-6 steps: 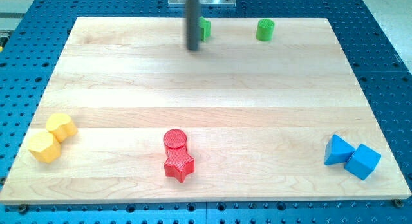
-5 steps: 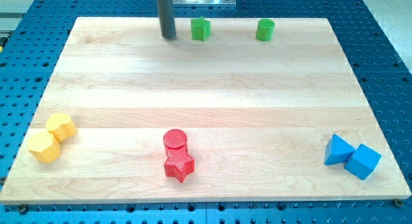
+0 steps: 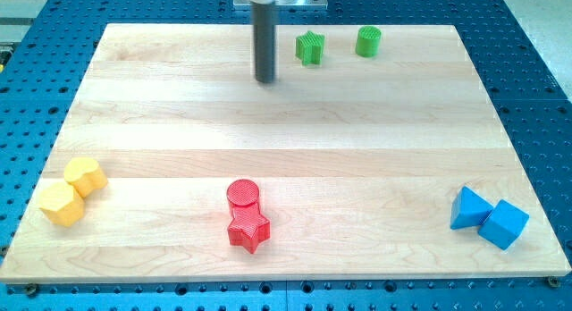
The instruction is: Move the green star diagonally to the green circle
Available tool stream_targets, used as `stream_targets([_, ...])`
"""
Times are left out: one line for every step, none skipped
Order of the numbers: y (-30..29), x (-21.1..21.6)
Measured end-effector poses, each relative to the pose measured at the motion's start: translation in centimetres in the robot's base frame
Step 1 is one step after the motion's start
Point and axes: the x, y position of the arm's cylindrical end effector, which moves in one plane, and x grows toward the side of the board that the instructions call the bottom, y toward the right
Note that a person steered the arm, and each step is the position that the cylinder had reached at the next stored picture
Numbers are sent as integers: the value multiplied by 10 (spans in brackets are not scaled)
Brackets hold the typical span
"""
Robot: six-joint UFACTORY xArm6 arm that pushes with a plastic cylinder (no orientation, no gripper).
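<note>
The green star (image 3: 309, 48) sits near the view's top edge of the wooden board (image 3: 286, 123), a little left of and slightly below the green circle (image 3: 368, 41). The two are apart, with a gap about one block wide. My tip (image 3: 264, 79) is the lower end of the dark rod, left of and below the green star, not touching it.
A red circle (image 3: 243, 194) and a red star (image 3: 248, 229) touch at the view's bottom centre. Two yellow blocks (image 3: 71, 191) sit at the bottom left. Two blue blocks (image 3: 488, 216) sit at the bottom right.
The green star has slid right, closer to the green circle. My tip went left of the star, then came right and a little down to where it is now.
</note>
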Motion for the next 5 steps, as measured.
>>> stream_targets([4,-52])
stream_targets([22,-76])
stream_targets([50,-87])
stream_targets([67,-65])
stream_targets([82,-30])
